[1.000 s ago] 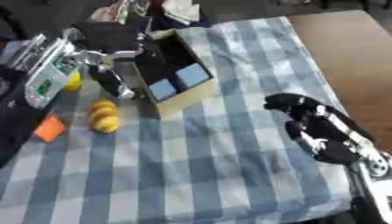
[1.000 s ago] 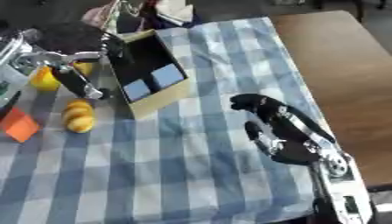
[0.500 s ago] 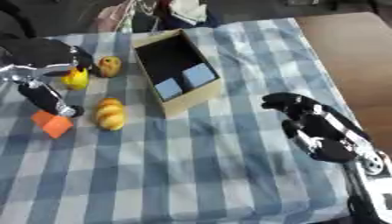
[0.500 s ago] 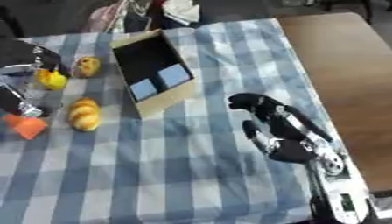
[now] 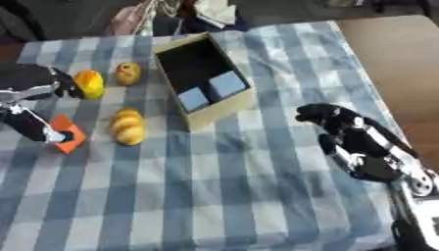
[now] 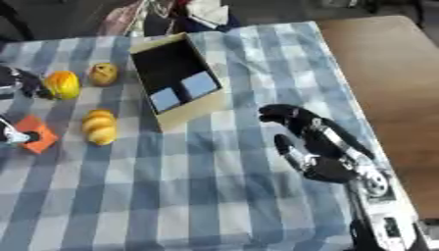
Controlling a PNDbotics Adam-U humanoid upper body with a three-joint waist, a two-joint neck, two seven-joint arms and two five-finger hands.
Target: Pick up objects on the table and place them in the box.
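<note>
An open cardboard box [image 5: 225, 109] stands at the table's upper middle, with two light-blue squares [image 5: 211, 91] on its dark floor. To its left lie a yellow-orange fruit [image 5: 88, 84], a smaller yellow-brown fruit [image 5: 128, 73], a lumpy yellow piece [image 5: 129, 126] and an orange block [image 5: 70, 135]. My left hand [image 5: 27, 120] is open at the left edge. One straight finger reaches down to the orange block, and the hand's upper part sits against the yellow-orange fruit. At the right, my right hand [image 5: 357, 143] is held open above the cloth, holding nothing.
A blue-and-white checked cloth [image 5: 223, 196] covers the table. A bare brown tabletop [image 5: 399, 63] shows on the right. Cluttered cloth and bags [image 5: 184, 12] lie beyond the far edge, just behind the box.
My left hand has moved from the box's left side out to the left edge and down to the orange block. The right hand has stayed in place.
</note>
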